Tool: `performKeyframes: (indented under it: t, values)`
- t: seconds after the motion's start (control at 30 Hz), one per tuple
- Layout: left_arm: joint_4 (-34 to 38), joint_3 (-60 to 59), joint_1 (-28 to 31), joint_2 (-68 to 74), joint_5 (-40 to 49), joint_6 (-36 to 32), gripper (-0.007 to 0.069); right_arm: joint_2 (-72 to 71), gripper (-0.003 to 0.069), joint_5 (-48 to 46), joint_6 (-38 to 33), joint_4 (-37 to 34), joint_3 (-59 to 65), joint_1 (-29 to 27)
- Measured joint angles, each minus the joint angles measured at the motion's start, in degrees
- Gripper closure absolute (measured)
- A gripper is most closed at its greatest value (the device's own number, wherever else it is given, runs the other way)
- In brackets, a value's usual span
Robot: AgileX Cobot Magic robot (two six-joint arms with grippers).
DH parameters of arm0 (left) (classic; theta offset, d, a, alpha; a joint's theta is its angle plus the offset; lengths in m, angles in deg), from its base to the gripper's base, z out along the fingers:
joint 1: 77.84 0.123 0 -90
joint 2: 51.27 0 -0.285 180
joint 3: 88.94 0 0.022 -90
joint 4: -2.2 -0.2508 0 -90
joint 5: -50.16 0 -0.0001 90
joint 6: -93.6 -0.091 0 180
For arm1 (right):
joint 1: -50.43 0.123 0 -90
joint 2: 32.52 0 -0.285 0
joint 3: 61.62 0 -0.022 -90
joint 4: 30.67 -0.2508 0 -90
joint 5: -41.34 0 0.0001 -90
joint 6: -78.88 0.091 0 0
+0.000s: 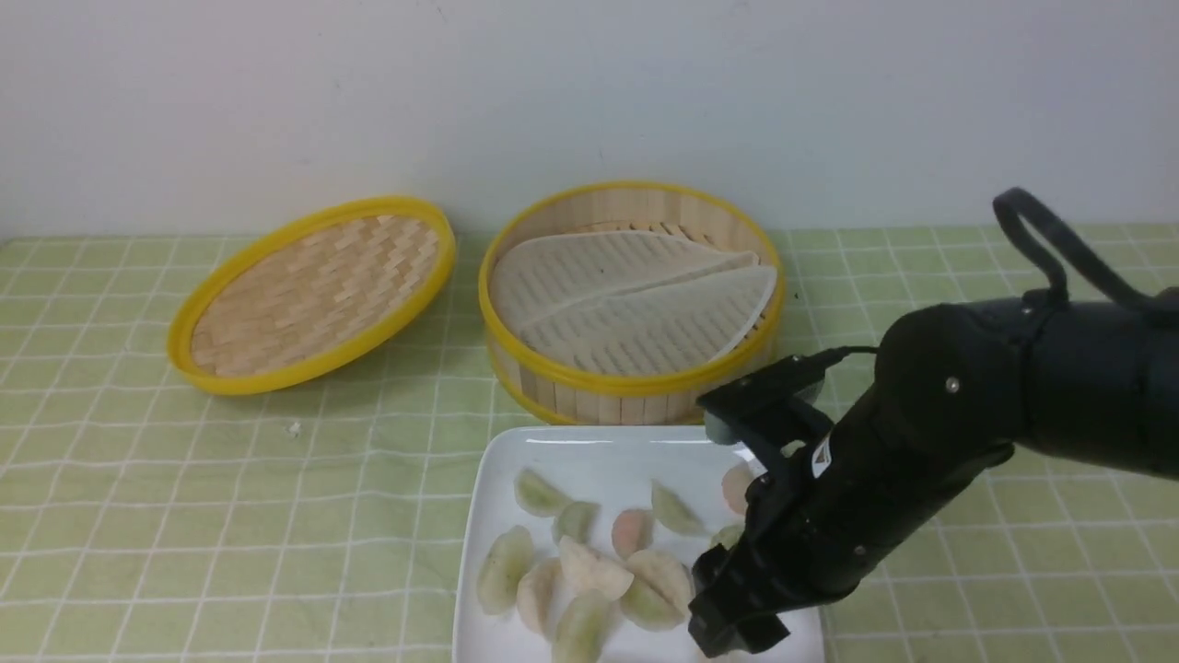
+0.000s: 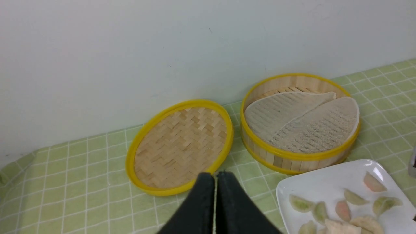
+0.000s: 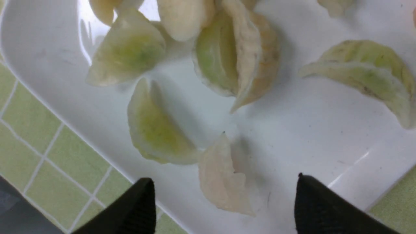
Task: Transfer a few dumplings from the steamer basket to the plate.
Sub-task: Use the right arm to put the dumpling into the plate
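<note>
1. The right gripper (image 3: pixel 223 179) hangs low over the near right part of the plate (image 1: pixel 608 456). Its two black fingers (image 3: pixel 138 208) are spread wide and grasp nothing.
2. A whitish dumpling (image 3: pixel 221 182) lies flat on the plate between those fingers, apart from both.
3. Beside it lies a green dumpling (image 3: pixel 152 130), close to the plate's edge. Farther in, a green one and a pale one (image 3: pixel 237 55) lean together.
4. All the dumplings (image 1: pixel 589 571) in view lie on the plate: green, pink and whitish ones, loosely spread at the far side and bunched and overlapping at the near side. The right arm (image 1: pixel 921 460) covers the plate's right part, so their number cannot be told for sure.
5. The plate sits on the green checked tablecloth (image 1: pixel 230 506), just in front of the steamer basket (image 1: pixel 631 391); its far edge is at the foot of the basket's wall.
6. The basket stands upright near the wall. Its whitish liner (image 1: pixel 636 295) is creased along the middle, and bamboo slats show past the liner's far edge.
7. The woven lid (image 1: pixel 313 295) lies to the left of the basket, close beside it, woven face up and tilted.
8. The left gripper (image 2: pixel 215 175) is clenched, its fingers pressed together with only a thin seam between them. In its wrist view it sits over the tablecloth on the near side of the lid.
</note>
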Motion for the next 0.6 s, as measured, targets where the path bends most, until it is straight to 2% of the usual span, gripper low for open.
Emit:
performKeyframes:
  t: [0.07,0.13,0.23,0.4,0.5,0.6]
  values:
    - [1.02,0.0,0.0,-0.13,0.0,-0.99,0.0631,-0.67,0.012,-2.72,0.86,0.4,-2.37,0.0]
    - [2.9,0.0,0.0,-0.72,0.0,-2.59,0.0631,-2.25,0.0148,-5.61,3.0,1.49,-4.78,0.04]
    - [5.41,0.0,0.0,-3.1,0.0,-4.01,0.0631,-7.18,0.0282,-8.24,6.64,5.6,-8.01,0.04]
    - [7.19,-0.06,0.0,-9.83,0.05,-3.82,0.0631,-22.09,0.0601,-8.93,14.23,15.3,-10.49,0.04]
    - [7.59,-1.51,0.0,-14.39,0.05,-3.13,0.0631,-34.14,0.0661,-7.86,20.86,22.32,-10.49,0.04]
    - [7.59,-3.98,0.0,-17.1,0.05,-2.43,0.0631,-41.54,0.067,-6.5,23.96,26.52,-10.49,0.04]
